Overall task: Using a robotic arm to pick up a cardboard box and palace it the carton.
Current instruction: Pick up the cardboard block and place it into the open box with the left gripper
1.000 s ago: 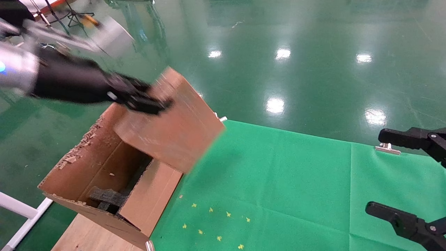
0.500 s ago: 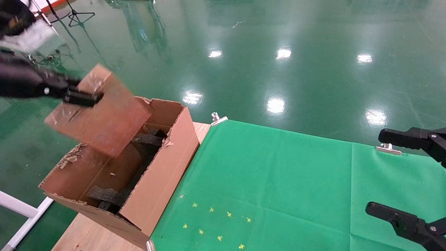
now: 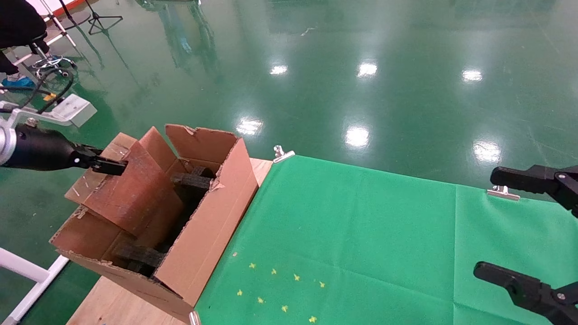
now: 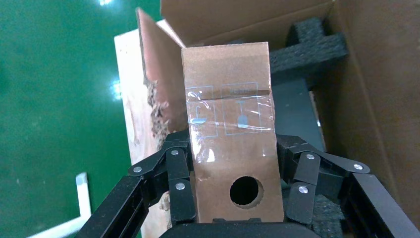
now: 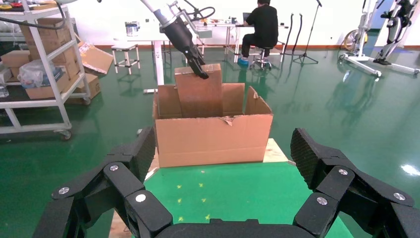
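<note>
The white left arm's black gripper point(image 3: 110, 166) is shut on the upper edge of the small reddish-brown cardboard box point(image 3: 131, 192). The box hangs tilted, its lower part inside the large tan carton point(image 3: 205, 225) along the carton's left wall. In the left wrist view the fingers point(image 4: 178, 171) clamp both sides of the box point(image 4: 228, 99), just by its round hole point(image 4: 246, 192). Black foam blocks point(image 3: 192, 180) lie in the carton. The right gripper point(image 3: 487, 221) is open and empty, parked at the far right over the green cloth. The right wrist view shows the carton point(image 5: 213, 136) and the box point(image 5: 200, 91).
The carton stands on the wooden table's left end point(image 3: 113, 307), beside the green cloth point(image 3: 361, 243) held by metal clips point(image 3: 282, 153). A white frame point(image 3: 27, 271) runs below the table's left side. A shelf cart point(image 5: 39, 69) and a seated person point(image 5: 262, 27) are beyond.
The left gripper has carried the box leftward off the carton's right side, then down, so that its lower part now sits inside the carton. The right gripper has not moved.
</note>
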Controlling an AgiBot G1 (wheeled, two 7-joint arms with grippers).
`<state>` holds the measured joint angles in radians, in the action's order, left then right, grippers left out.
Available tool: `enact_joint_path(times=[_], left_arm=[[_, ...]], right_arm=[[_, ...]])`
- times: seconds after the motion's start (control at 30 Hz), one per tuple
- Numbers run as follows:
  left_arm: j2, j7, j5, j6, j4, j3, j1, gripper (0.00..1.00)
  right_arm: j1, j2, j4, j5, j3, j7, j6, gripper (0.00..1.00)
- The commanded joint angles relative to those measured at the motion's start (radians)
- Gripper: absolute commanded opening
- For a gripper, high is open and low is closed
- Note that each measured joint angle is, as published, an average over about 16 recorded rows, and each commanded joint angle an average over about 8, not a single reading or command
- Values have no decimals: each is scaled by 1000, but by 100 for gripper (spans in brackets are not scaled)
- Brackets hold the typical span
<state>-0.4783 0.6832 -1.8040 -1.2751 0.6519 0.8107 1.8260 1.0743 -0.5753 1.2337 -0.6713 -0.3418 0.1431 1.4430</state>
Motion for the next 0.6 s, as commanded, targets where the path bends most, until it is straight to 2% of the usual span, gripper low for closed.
enact_joint_path(times=[0.03, 0.6], left_arm=[[-15, -17, -8, 26, -53, 4, -10, 0], [-173, -76, -68, 185, -415, 36, -39, 0]], right_arm=[[0, 0, 0, 0, 0, 0, 0, 100], [0, 0, 0, 0, 0, 0, 0, 100]])
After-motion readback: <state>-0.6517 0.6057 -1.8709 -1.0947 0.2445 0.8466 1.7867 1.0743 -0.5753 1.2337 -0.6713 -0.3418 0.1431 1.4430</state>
